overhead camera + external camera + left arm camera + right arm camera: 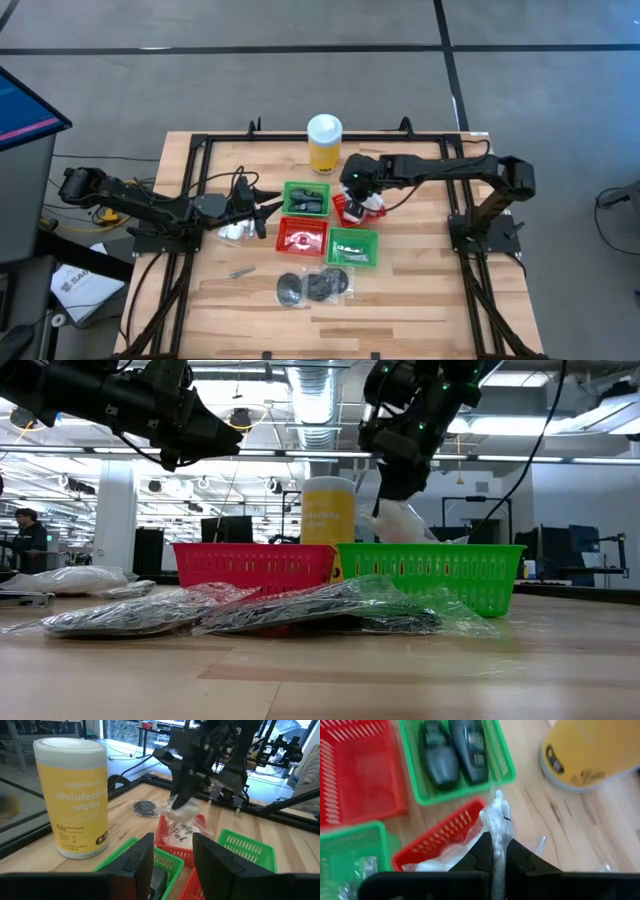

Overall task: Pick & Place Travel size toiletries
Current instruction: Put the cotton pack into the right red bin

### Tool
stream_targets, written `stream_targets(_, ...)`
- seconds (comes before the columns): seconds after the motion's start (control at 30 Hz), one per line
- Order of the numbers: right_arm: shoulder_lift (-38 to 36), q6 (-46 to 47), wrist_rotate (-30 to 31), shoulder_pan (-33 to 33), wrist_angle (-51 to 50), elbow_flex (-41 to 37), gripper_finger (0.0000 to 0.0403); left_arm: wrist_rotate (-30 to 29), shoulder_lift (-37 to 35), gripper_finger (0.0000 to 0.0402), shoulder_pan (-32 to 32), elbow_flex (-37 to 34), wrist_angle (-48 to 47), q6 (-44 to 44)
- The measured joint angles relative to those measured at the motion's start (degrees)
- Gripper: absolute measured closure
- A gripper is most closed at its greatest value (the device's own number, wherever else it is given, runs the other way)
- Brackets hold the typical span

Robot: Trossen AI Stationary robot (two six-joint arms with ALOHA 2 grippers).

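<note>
1. The right gripper (498,851) is pinched shut on a white-and-clear packet (496,820), just beside the yellow wipes tub (325,143).
2. The packet hangs long-axis vertical, its lower end in a red basket (440,837).
3. The left gripper (172,857), half open and empty, hovers well apart from the tub.

A white-and-clear crinkly plastic packet (492,827) is hanging pinched in the right end effector (498,851), its lower part trailing into a red mesh basket (445,832). Three flat black round discs in clear wrap (313,286) are lying on the wooden desk (420,310). A slim silvery piece (240,270) is resting near them. Two dark tubes (455,752) are lying side by side in a green mesh basket (505,765).
</note>
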Motion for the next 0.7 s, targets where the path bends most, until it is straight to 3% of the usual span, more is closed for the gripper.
stream_targets(0.37,0.96,-1.29,-1.74,0.40,-1.33,0.00,0.0356,0.00,0.00,0.0275,0.00,0.00,0.00,0.00)
stream_targets(0.7,1.04,-1.14,-3.62,1.12,-2.88,-0.05,0.0352,0.00,0.00,0.0275,0.00,0.00,0.00,0.00)
